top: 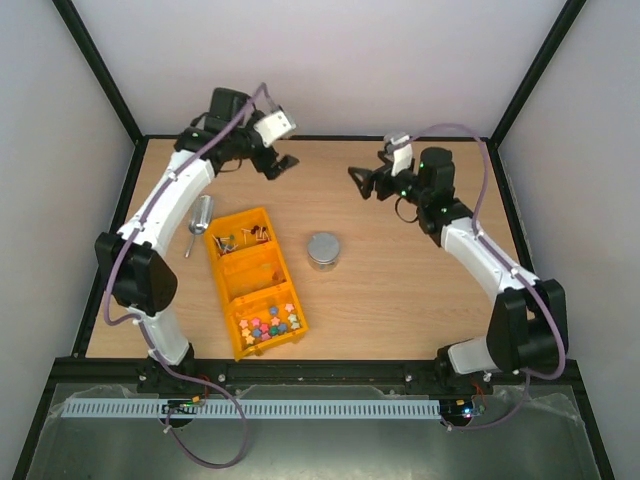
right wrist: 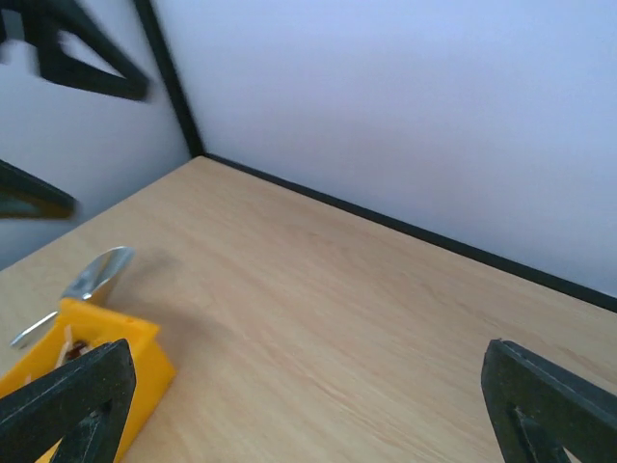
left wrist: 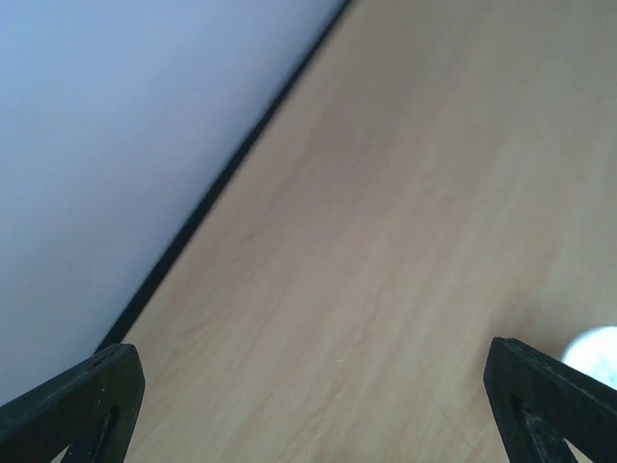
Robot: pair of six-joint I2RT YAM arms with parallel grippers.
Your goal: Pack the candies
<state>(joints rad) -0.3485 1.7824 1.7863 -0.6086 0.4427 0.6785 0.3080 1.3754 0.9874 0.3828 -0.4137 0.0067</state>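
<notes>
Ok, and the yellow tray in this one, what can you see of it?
The yellow tray looks like moulded plastic, a long open-topped rectangle split into three compartments. It lies flat on the table, left of centre, its long axis slanted. The far compartment holds small brown and metallic bits, the middle one looks empty, the near one holds small multicoloured pieces. A metal scoop lies by its far left corner; whether they touch is unclear.

Overhead view looks down; both wrist views skim the same table (top: pixel 400 280).
</notes>
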